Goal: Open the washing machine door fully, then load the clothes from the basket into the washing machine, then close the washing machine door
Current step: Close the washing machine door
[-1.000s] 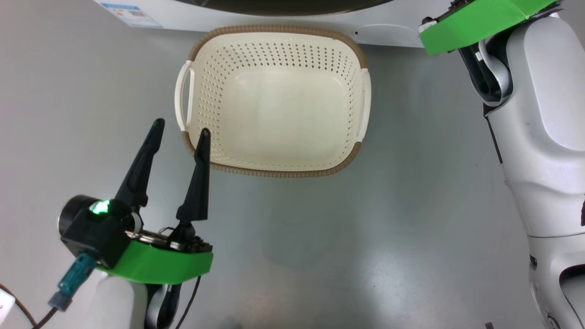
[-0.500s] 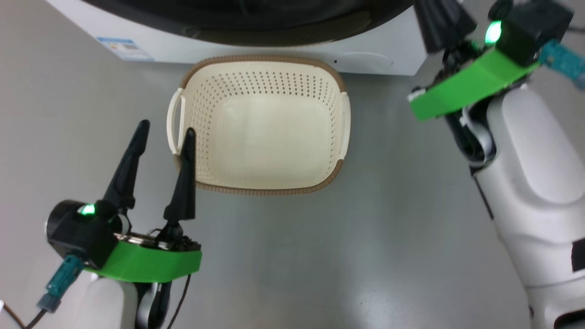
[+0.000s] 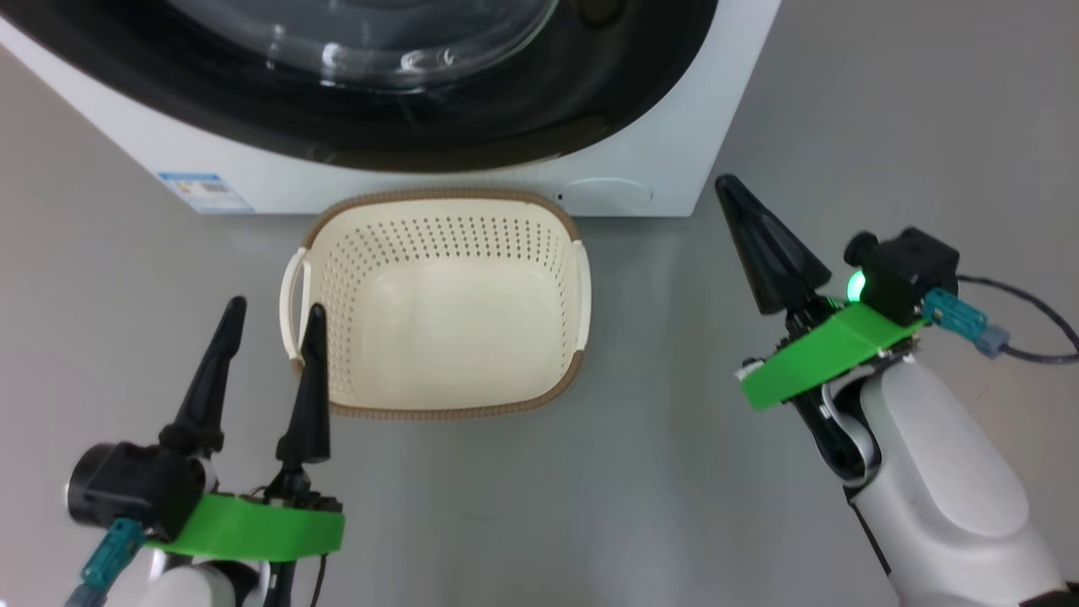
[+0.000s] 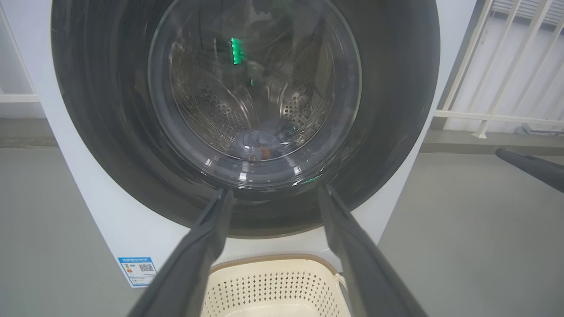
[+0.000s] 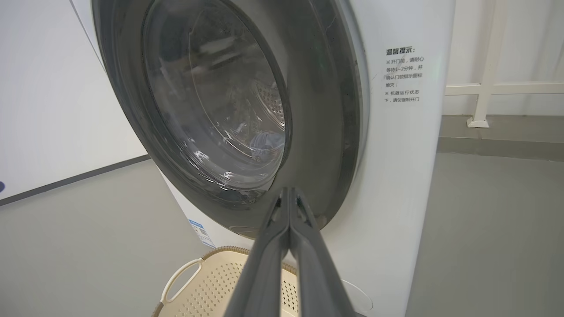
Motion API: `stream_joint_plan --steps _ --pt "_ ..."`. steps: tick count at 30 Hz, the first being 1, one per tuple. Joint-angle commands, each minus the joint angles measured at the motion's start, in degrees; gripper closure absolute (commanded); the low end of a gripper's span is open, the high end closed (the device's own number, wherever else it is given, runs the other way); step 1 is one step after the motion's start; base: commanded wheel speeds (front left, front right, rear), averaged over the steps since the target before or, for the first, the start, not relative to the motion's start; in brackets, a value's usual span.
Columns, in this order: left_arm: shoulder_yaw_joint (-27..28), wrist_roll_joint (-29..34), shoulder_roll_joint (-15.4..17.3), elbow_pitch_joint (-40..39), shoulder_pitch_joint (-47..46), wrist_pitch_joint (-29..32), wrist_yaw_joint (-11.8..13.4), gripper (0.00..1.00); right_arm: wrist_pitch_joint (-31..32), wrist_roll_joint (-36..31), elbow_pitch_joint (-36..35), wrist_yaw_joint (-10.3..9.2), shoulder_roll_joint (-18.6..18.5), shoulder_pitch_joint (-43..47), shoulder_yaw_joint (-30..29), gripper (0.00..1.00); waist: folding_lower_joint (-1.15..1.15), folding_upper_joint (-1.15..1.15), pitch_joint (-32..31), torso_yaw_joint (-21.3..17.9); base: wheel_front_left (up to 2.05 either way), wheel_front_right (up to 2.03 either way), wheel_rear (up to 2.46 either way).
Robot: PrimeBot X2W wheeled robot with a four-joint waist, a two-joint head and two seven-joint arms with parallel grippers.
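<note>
Clothes (image 4: pixel 257 143) lie low in the drum as one crumpled light-blue heap, seen through the glass. How many pieces it holds cannot be told.

Two grippers are in view. The left gripper (image 3: pixel 276 308) is released, its two dark fingers spread wide and gripping nothing. In the head view its inner finger crosses the left rim of the basket (image 3: pixel 438 197); whether they touch cannot be told. The right gripper (image 3: pixel 727 184) is clenched, its two fingers pressed into a single point with nothing between them. It hangs over grey floor, well to the right of the basket, near the machine's right front corner.

One basket sits on the floor between the two arms, its far rim just before the front of the washing machine (image 3: pixel 674 126). One washing machine is there, with one blue label sticker (image 3: pixel 205 191) low on its front. The single washing machine door (image 3: pixel 379 126) is closed, flat against that front.

From the left wrist, the left gripper (image 4: pixel 274 191) frames the lower edge of the door (image 4: pixel 387 110). From the right wrist, the right gripper (image 5: pixel 288 190) points at the door (image 5: pixel 211 110), with the heap (image 5: pixel 266 143) behind the glass.
</note>
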Motion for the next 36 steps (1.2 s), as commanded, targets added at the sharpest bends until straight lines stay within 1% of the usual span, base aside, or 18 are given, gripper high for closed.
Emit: stream_joint_plan --steps 1,7,8,10,11,12,13,21,28,36 --pt "2.5 0.7 1.0 -1.0 0.8 -0.4 -0.2 0.0 -0.2 0.8 -2.0 -0.39 1.0 2.2 0.3 1.0 0.0 0.0 -2.8 -2.1 0.0 0.0 0.0" --pt "4.7 0.8 1.0 -0.9 3.1 -0.4 -0.2 0.0 -0.2 0.7 -2.8 -0.39 0.5 7.0 -2.9 1.0 0.0 0.0 -5.9 -3.2 0.0 0.0 0.0" --pt "5.3 1.0 1.0 -0.6 3.8 -0.4 -0.2 0.0 -0.2 0.6 -3.0 -0.39 0.5 7.7 -3.1 0.94 0.0 0.0 -6.5 -3.4 0.0 0.0 0.0" --pt "6.3 1.0 1.0 -0.5 4.8 -0.4 0.0 0.0 -0.2 0.4 -3.3 -0.39 0.5 9.2 -3.6 0.55 0.0 0.0 -7.7 -3.7 0.0 0.0 0.0" --pt "6.3 1.0 1.0 -0.5 4.8 -0.4 0.0 0.0 -0.2 0.4 -3.3 -0.39 0.5 9.2 -3.6 0.55 0.0 0.0 -7.7 -3.7 0.0 0.0 0.0" --pt "6.7 0.9 1.0 -0.5 5.2 -0.4 0.2 0.0 -0.2 0.3 -3.6 -0.39 0.5 9.9 -4.0 0.18 0.0 0.0 -8.3 -3.8 0.0 0.0 0.0" --pt "7.0 0.8 1.0 -0.6 5.6 -0.4 0.3 0.0 -0.2 0.2 -3.9 -0.39 0.5 10.7 -4.4 0.0 0.0 0.0 -8.8 -3.9 0.0 0.0 0.0" --pt "9.2 1.1 1.0 -1.0 9.2 -0.4 1.0 0.0 -0.2 -0.9 -6.8 -0.39 0.2 17.6 -6.0 0.0 0.0 0.0 -12.9 -5.3 0.0 0.0 0.0" --pt "11.1 1.1 1.0 -1.6 12.7 -0.4 1.7 0.0 -0.2 -1.9 -9.1 -0.39 1.3 23.2 -8.8 0.0 0.0 0.0 -16.3 -6.6 0.0 0.0 0.0" --pt "11.6 2.2 1.0 -2.2 15.1 -0.4 3.1 0.0 -0.2 -3.2 -11.0 -0.39 2.0 28.1 -11.6 0.0 0.0 0.0 -18.2 -7.1 0.0 0.0 0.0"
